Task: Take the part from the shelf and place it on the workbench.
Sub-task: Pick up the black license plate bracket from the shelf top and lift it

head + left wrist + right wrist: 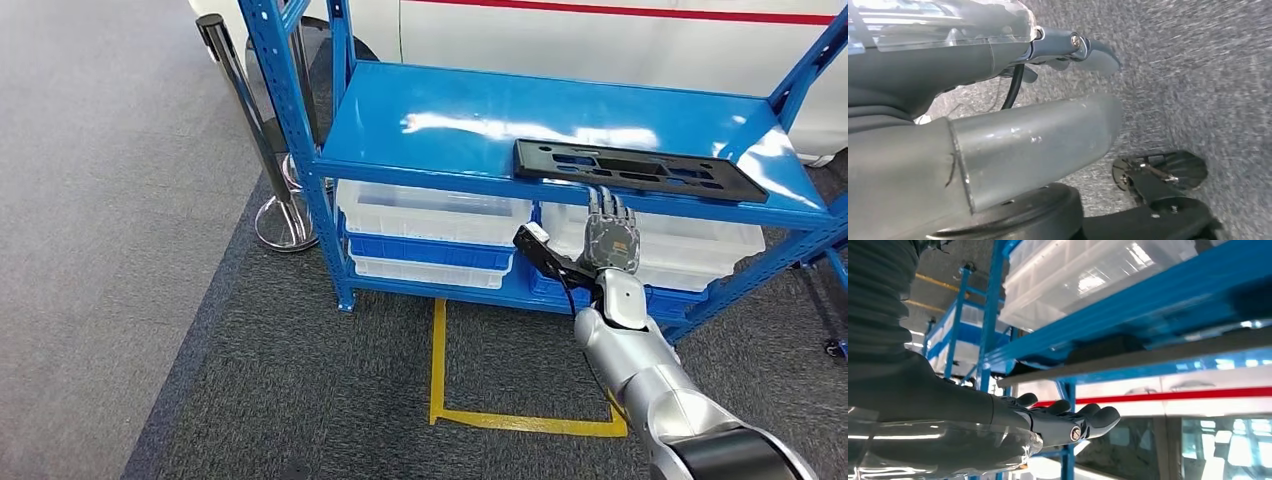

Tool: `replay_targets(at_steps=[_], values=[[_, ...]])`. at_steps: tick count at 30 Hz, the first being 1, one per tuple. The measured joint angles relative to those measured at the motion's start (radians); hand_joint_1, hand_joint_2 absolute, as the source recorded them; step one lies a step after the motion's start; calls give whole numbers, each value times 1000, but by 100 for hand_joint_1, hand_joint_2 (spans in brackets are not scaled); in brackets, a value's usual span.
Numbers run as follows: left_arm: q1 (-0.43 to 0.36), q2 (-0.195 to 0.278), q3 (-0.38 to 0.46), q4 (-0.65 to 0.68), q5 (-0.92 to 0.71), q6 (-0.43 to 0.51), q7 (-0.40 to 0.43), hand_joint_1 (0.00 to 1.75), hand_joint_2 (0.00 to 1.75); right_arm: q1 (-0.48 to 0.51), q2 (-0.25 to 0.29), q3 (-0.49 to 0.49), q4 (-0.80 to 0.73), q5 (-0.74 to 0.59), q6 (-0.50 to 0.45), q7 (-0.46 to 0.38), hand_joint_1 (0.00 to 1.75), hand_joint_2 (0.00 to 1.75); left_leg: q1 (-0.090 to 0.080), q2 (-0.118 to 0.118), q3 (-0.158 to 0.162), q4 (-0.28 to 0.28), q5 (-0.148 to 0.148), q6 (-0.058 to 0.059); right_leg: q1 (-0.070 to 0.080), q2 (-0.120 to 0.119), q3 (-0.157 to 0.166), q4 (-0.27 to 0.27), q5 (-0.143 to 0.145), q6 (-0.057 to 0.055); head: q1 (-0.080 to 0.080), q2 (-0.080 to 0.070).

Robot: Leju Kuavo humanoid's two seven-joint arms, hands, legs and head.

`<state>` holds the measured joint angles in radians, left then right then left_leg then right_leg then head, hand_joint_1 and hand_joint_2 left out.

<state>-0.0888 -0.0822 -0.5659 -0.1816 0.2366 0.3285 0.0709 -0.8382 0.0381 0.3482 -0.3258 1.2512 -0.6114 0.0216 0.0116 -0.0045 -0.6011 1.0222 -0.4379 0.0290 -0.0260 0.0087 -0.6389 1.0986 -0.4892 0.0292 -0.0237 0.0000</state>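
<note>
Pretty much nothing is ticked off yet on this one: the black part (638,169) is lying flat on the top blue shelf (450,120), over toward its front edge at roughly 3 o'clock of the shelf surface, and no hand is on it. So the whole grab, lift and carry to the workbench looks to be ahead, and there's no workbench to spot in these views. The right hand (611,232) is raised in front of the shelf's front edge, just short of the part at about its 6 o'clock, palm turned away from the robot and fingers (1100,416) stretched out and holding nothing; the right wrist view has them reaching flat just above the shelf lip. The silver forearm runs down to 5 o'clock in the head view. The left hand (1078,50) hangs over grey carpet (1208,75); it's spread open. Clear bins (430,210) sit on the lower shelf levels.
</note>
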Motion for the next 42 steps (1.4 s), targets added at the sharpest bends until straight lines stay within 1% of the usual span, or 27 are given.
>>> replay_targets(at_steps=[2, 3, 4, 5, 6, 8, 9, 11, 14, 16, 18, 19, 20, 21, 22, 24, 26, 29, 31, 33, 34, 35, 36, 38, 39, 40, 42], values=[[-2, 0, -3, 0, -1, -1, 1, 0, 0, 0, 0, -2, 0, 0, 0, -1, 0, 175, -3, 2, 1, -1, -1, 10, 2, -4, -63, 126, -55, 2, 1, 0], [-2, 0, -4, 0, -2, -1, 2, 0, 0, 2, 0, -3, 1, 0, 0, -1, 0, 175, -6, 2, 2, -1, -2, 12, 4, -4, -96, 186, -72, 1, 1, 0], [-1, 0, -5, 0, -3, -2, 3, 0, 0, 5, 0, -4, 1, -1, 0, -1, 0, 175, -9, 3, 3, 0, -4, 14, 4, -4, -116, 217, -72, 0, 0, 0], [0, 0, -5, 0, -4, -3, 4, 0, 0, 7, 0, -5, 1, -1, 0, -1, 0, 175, -12, 4, 5, 0, -5, 16, 6, -4, -117, 210, -52, -4, 0, 0], [0, 0, -6, 1, -5, -3, 5, 0, 0, 7, 0, -6, 1, -2, 0, -1, 0, 175, -15, 4, 8, 0, -7, 17, 8, -5, -98, 164, -18, -10, 0, 0], [-1, 0, -6, 1, -6, -5, 5, 0, 0, 4, 0, -8, 1, -4, -1, -2, 0, 175, -21, 7, 15, 1, -12, 15, 19, -17, -36, 27, 46, -28, 0, 0], [-1, 0, -6, 1, -6, -5, 6, 0, 0, 1, 0, -9, 0, -5, -1, -3, 0, 175, -23, 8, 15, 2, -15, 13, 25, -24, -12, -22, 61, -35, 0, 0], [-1, 0, -7, 1, -6, -6, 6, 0, 0, -1, 1, -12, 0, -9, -1, -6, 0, 175, -25, 14, 16, 2, -18, 6, 33, -28, 6, -57, 59, -42, 0, 0], [-1, 0, -7, 1, -6, -6, 6, 0, 0, -1, 2, -15, -1, -14, -1, -6, 0, 175, -24, 18, 14, 17, -34, -9, 24, -18, 17, -75, 63, -50, -1, 0], [-1, 1, -8, 1, -6, -6, 6, 0, 0, -3, 4, -16, -1, -14, -1, -6, 0, 175, -19, 14, -24, 103, -82, -22, 16, -13, 27, -84, 65, -55, -2, 0], [0, 1, -8, 2, -6, -6, 6, 0, 0, 0, 5, -17, -1, -14, -1, -7, 0, 175, -9, 12, -89, 227, -131, -34, 14, -6, 28, -84, 63, -58, -3, 0], [0, 1, -8, 2, -6, -6, 6, 0, 0, 2, 5, -18, -1, -15, -1, -7, 0, 175, -4, 12, -111, 264, -136, -38, 13, -2, 28, -82, 61, -57, -3, 0], [1, 1, -8, 2, -6, -6, 6, 0, 0, 4, 5, -20, -1, -15, -1, -7, 0, 175, -1, 12, -117, 264, -121, -42, 11, 3, 29, -80, 59, -54, -3, 0], [1, 2, -8, 2, -7, -6, 7, 0, 0, 5, 5, -22, -1, -16, -1, -7, 0, 175, 3, 12, -105, 229, -90, -45, 8, 8, 29, -76, 56, -51, -3, 0], [1, 2, -8, 2, -7, -6, 7, 0, 0, 5, 5, -23, -2, -18, -2, -8, 0, 175, 6, 10, -77, 163, -50, -47, 5, 13, 30, -71, 52, -46, -3, 0], [1, 2, -9, 2, -8, -6, 6, 0, 0, 2, 5, -26, -2, -20, -2, -9, 0, 175, 8, -7, -23, 48, -7, -48, 3, 22, 27, -61, 45, -34, -2, 0], [1, 3, -11, 3, -10, -6, 6, 0, 0, 1, 5, -29, -3, -23, -2, -11, 0, 175, 4, -20, -6, 13, -8, -40, 3, 31, 23, -60, 45, -21, -2, 0], [0, 4, -13, 3, -14, -6, 6, 0, 0, 2, 3, -34, -3, -30, -4, -12, 0, 175, 4, -9, 0, 2, -3, -16, 0, 33, 19, -58, 41, -5, -1, 0], [-1, 4, -14, 3, -16, -6, 6, 0, 0, 1, 1, -38, -3, -34, -4, -13, 0, 175, 7, 0, 6, -8, 1, 0, 0, 15, -16, 14, 0, 1, 1, 0], [0, 4, -14, 3, -16, -6, 6, 0, 0, 3, 1, -43, -3, -36, -5, -13, 0, 175, 4, 8, 8, -9, -2, 8, 2, 3, -85, 149, -55, 5, 2, 0], [1, 4, -14, 3, -16, -6, 6, 0, 0, 6, 1, -45, -2, -36, -5, -13, 0, 175, 2, 12, 8, -8, -4, 10, 3, 2, -115, 200, -68, 5, 2, 0], [2, 4, -14, 3, -16, -6, 6, 0, 0, 9, 0, -46, -2, -37, -5, -13, 0, 175, 0, 16, 10, -7, -6, 11, 3, 1, -128, 217, -61, 4, 2, 0], [2, 4, -14, 3, -17, -6, 7, 0, 0, 11, 0, -47, -2, -37, -5, -13, 0, 175, -2, 20, 12, -7, -8, 11, 4, -2, -121, 194, -36, 1, 2, 0], [2, 4, -14, 3, -17, -6, 6, 0, 0, 10, -1, -49, -3, -37, -5, -13, 0, 175, -6, 29, 21, -5, -16, 9, 10, -20, -58, 61, 36, -11, 2, 0], [2, 3, -14, 3, -17, -6, 6, 0, 0, 8, -1, -49, -3, -37, -6, -13, 0, 175, -9, 34, 26, -4, -21, 6, 16, -32, -27, -3, 58, -18, 2, 0], [1, 3, -14, 3, -17, -6, 6, 0, 0, 6, -1, -49, -3, -37, -6, -14, 0, 175, -12, 39, 29, -3, -24, 2, 21, -43, -5, -45, 68, -24, 2, 0], [1, 3, -15, 3, -17, -7, 7, 0, 0, 4, -1, -50, -3, -36, -7, -15, 0, 175, -16, 50, 33, -5, -29, -7, 28, -44, 6, -67, 64, -31, 2, 0]])
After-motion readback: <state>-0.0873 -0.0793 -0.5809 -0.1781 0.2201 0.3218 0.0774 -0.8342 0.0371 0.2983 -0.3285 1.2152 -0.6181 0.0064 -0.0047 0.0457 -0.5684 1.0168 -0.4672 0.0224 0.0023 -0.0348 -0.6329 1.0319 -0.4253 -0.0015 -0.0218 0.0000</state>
